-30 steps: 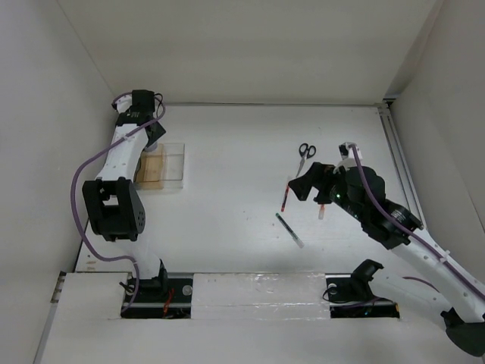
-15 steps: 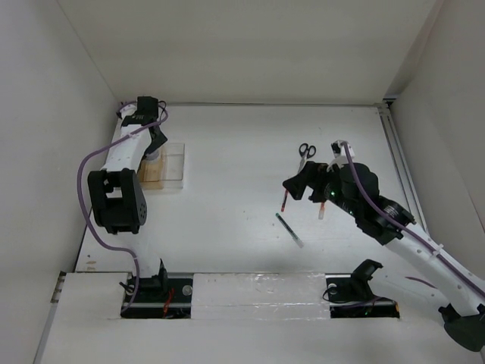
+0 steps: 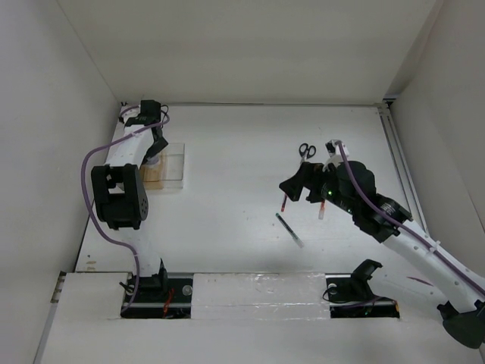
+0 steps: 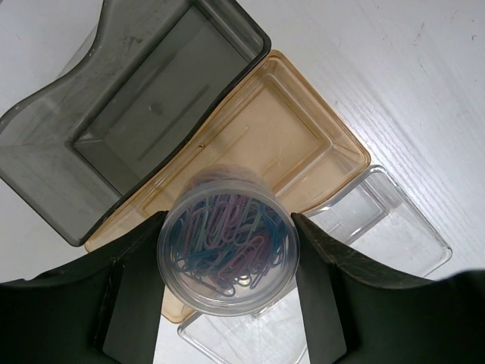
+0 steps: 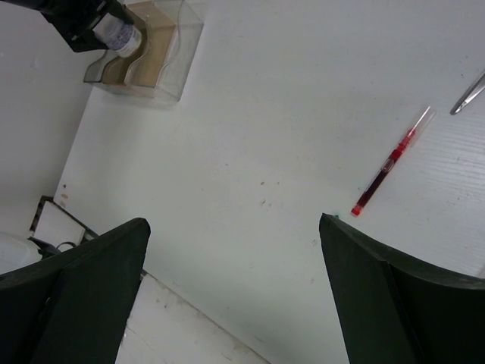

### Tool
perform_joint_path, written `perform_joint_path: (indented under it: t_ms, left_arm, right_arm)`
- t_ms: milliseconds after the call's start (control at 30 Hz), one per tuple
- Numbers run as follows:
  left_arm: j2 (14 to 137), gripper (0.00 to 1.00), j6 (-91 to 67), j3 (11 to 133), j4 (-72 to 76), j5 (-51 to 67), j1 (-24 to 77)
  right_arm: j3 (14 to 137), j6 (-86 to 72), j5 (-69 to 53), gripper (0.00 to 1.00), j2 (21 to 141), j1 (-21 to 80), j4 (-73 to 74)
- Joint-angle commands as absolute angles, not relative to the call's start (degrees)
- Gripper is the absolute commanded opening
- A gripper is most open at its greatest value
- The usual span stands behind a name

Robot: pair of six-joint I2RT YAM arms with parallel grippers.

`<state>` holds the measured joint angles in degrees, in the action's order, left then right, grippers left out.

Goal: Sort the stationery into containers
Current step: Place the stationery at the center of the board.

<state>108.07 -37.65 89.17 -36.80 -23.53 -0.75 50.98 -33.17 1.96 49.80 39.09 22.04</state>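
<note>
My left gripper [image 3: 155, 146] is shut on the small greyish round roll [image 4: 227, 246], a clear tub of coloured paper clips, held over the tan compartment of the clear tray [image 4: 284, 140]. The smoky dark cup [image 4: 144, 98] adjoins the tray's left side. My right gripper [image 3: 292, 187] is open and empty above the table, its jaws wide apart. One red pen [image 5: 390, 161] lies just right of it; it also shows in the top view [image 3: 284, 201]. A second red pen [image 3: 321, 211], the black pen [image 3: 289, 229] and the scissors [image 3: 305, 151] lie on the table.
The tray [image 3: 173, 163] sits at the far left by the left wall. The right wrist view shows it [image 5: 151, 53] with the left gripper and roll [image 5: 117, 32] over it. A raised white ledge [image 3: 250, 292] runs along the near edge.
The left gripper has carried the roll a little lower over the tray. The right gripper has shifted slightly left, toward the red pen.
</note>
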Motion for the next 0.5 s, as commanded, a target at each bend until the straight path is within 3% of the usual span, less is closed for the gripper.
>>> perform_joint_path:
  t_ms: [0,67,133,167,267,333,467]
  left_arm:
    - [107.8,0.42,-38.7,88.5,-36.4,-23.7,-0.9]
    - [107.3,0.45,-39.2,88.5,-36.4,-24.5,-0.9]
    - [106.6,0.55,-39.2,88.5,-36.9,-25.0,-0.9]
    - [105.8,0.65,-39.2,88.5,-36.9,-25.0,-0.9]
    - [105.2,0.80,-39.2,88.5,-36.9,-25.0,-0.9]
    - [104.6,1.00,-39.2,87.9,-36.9,-25.0,-0.9]
    - [104.0,1.00,-39.2,87.9,-36.9,-25.0,-0.9]
  right_arm:
    - [53.8,-31.6,0.5,1.00,50.2,39.5,19.1]
    - [53.8,-31.6,-0.1,1.00,50.2,39.5,19.1]
    - [53.8,-31.6,-0.1,1.00,50.2,40.0,19.1]
    - [53.8,-31.6,-0.1,1.00,50.7,40.0,19.1]
    - [53.8,-31.6,-0.1,1.00,50.7,40.0,18.6]
    - [53.8,-31.6,-0.1,1.00,51.2,40.0,18.5]
    - [53.8,-31.6,-0.1,1.00,51.2,40.0,18.5]
